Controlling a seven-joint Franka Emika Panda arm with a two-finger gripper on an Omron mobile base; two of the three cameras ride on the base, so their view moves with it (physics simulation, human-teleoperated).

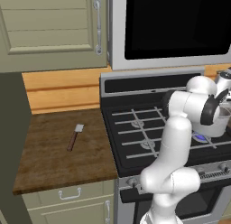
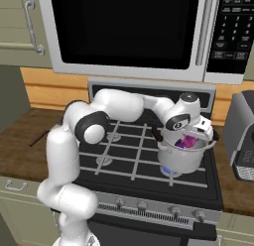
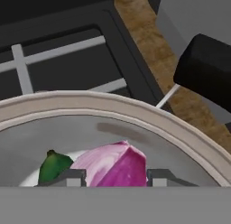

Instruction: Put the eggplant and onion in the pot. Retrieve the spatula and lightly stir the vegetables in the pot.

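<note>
The gripper [image 3: 115,177] is positioned inside the mouth of the pot [image 2: 181,156], with its 2 finger tips set on opposite sides of the onion [image 3: 115,166]. The jaws are narrowed to roughly the width of the bulb, and each tip stands just beside a flank of the onion; whether the pads press on it enough to hold it cannot be told from the hand view. In the right base view the hand is lowered over the pot rim, and a magenta patch of the onion is visible through the opening under the hand. The pot stands on the front right burner of the stove [image 2: 129,155], with a blue flame visible beneath its base. In the hand view a green stem end [image 3: 53,166] lies inside the pot just beside the onion, touching or nearly touching it; the dark purple body of the eggplant cannot be made out there. The pot rim [image 3: 135,112] curves across the hand view above the onion. The spatula [image 1: 75,136] lies flat on the wooden counter [image 1: 54,164] to the left of the stove, well apart from the pot, with its grey blade pointing toward the back wall and its reddish-brown handle toward the counter front. A microwave [image 2: 129,31] hangs above the stove.
</note>
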